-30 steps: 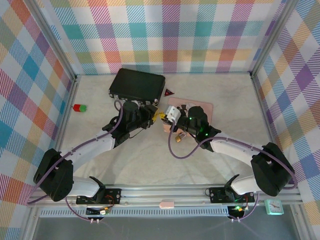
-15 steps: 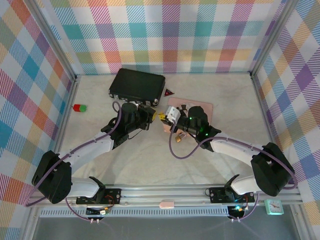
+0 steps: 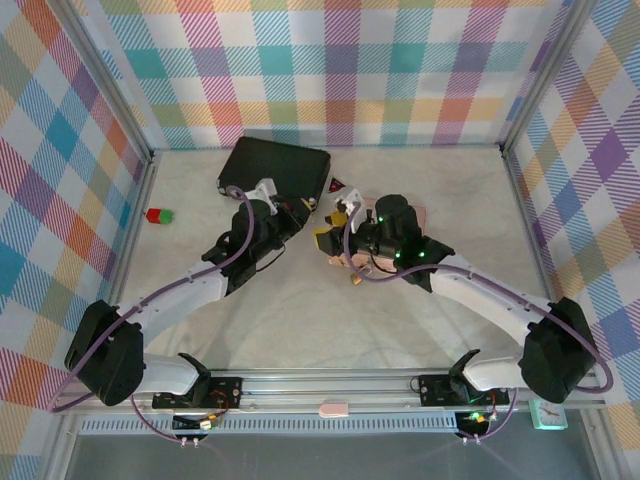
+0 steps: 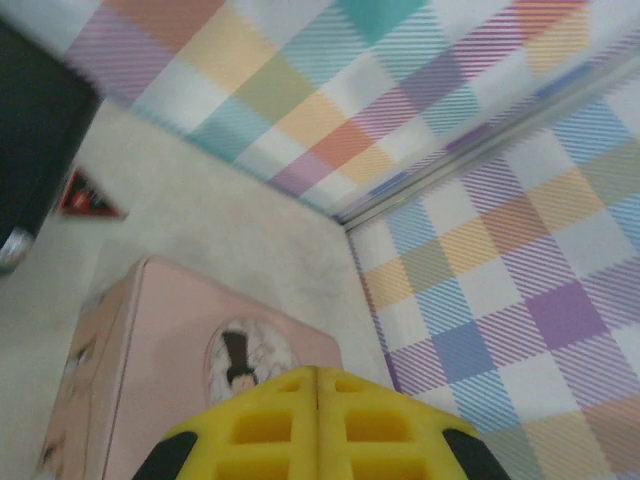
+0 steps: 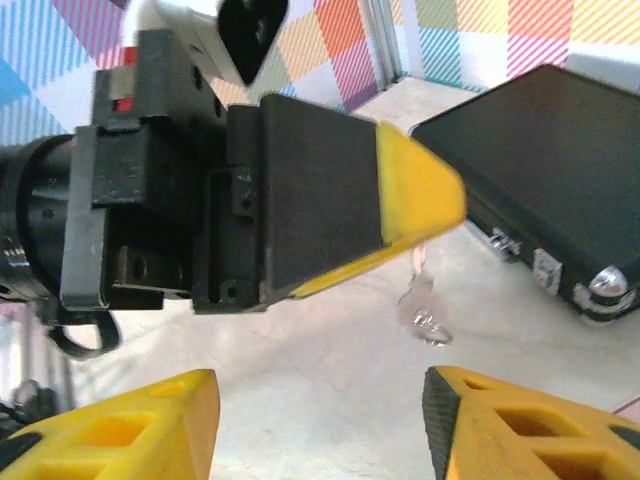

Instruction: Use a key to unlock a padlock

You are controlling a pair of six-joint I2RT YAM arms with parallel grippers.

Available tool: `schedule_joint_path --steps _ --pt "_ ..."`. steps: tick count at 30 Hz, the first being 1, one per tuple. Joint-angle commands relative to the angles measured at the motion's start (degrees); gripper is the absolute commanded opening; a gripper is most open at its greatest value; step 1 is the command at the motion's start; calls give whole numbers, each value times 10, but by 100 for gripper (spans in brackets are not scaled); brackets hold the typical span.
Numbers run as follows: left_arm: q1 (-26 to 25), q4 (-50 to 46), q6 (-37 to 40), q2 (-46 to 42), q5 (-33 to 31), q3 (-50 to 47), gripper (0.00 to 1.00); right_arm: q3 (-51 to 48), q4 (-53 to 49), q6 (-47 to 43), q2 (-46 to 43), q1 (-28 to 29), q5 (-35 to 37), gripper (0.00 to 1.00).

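The key (image 5: 422, 303) is pinched in the clamped left claw (image 5: 428, 200) and dangled above the desk (image 5: 300, 330), near the black case (image 5: 540, 160). Right claw (image 5: 320, 405) is spread wide, nothing gripped.

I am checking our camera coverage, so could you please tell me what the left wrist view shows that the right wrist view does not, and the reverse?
Left wrist view: a pink box with an oval picture on its lid, and a small red triangle on the table. Right wrist view: the open right gripper, and a silvery key dangling from the tip of the shut left gripper. Both: the black case, the plaid wall, the table and the left gripper's yellow fingertips.
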Motion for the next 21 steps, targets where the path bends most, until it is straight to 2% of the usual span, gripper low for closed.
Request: schedule_joint_path --steps 1,4,9,14,21 --pt "7 139 127 -12 40 -38 0 9 -15 117 -21 -16 -63 60" --pt "10 192 128 -17 68 -61 0 -7 42 142 -28 -52 -132 62" --pt "11 294 87 -3 93 -89 0 -18 137 223 -4 -104 -231 60" --pt "11 322 62 20 118 -81 0 -19 192 250 37 -104 -278 57" --pt "11 337 40 31 128 -85 0 -50 276 264 62 -104 -289 55"
